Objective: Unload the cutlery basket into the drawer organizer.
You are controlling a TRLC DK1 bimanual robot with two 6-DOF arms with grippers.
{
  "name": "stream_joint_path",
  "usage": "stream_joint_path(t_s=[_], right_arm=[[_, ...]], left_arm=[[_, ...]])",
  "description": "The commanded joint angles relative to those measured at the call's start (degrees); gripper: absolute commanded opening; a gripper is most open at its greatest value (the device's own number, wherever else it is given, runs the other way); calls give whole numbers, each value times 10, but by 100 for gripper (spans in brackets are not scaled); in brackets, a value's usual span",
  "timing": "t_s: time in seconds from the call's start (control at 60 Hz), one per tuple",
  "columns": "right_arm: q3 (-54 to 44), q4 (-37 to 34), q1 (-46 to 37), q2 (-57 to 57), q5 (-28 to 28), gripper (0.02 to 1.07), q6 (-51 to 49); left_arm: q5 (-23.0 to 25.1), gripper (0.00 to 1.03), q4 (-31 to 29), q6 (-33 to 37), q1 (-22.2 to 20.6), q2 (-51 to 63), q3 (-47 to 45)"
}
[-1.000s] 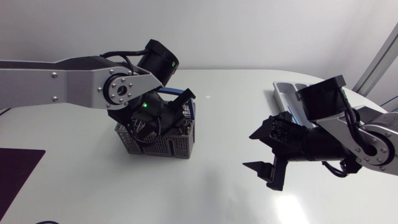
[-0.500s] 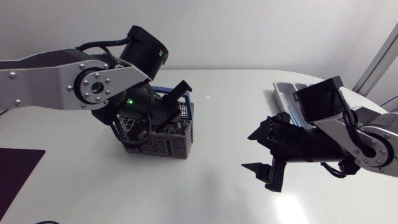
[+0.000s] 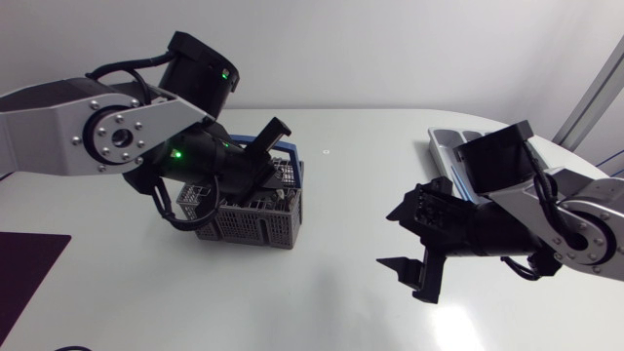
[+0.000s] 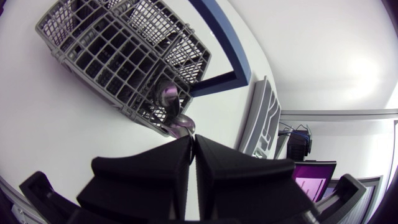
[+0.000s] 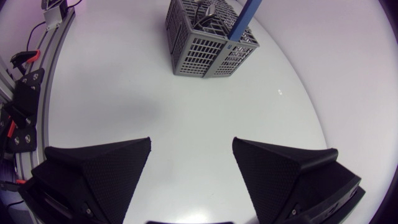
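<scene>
White surface [image 3: 322,292] | cutlery basket [image 3: 255,222] left of centre, spoons [image 4: 176,118] poking out | left tool [image 4: 192,138] pressed together just beside the spoons | right tool [image 5: 191,146] spread apart, well clear of basket | drawer organizer [image 3: 450,146] behind right arm

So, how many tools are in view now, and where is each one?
2. The left tool is at the cutlery basket, apparently shut on a spoon. The right tool is open over the table, near the drawer organizer.
</scene>
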Motion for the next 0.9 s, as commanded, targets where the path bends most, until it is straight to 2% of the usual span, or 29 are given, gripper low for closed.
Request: stream_joint_path(t_s=[0.0,0.483,0.883], right_arm=[[-12,-3,8,-3,4,97,13],[1,12,69,16,20,97,51],[8,26,95,37,33,97,63]], left_arm=[[10,4,9,4,5,-15,-13],[53,4,17,0,18,-9,-17],[80,4,-16,-14,35,-12,0]])
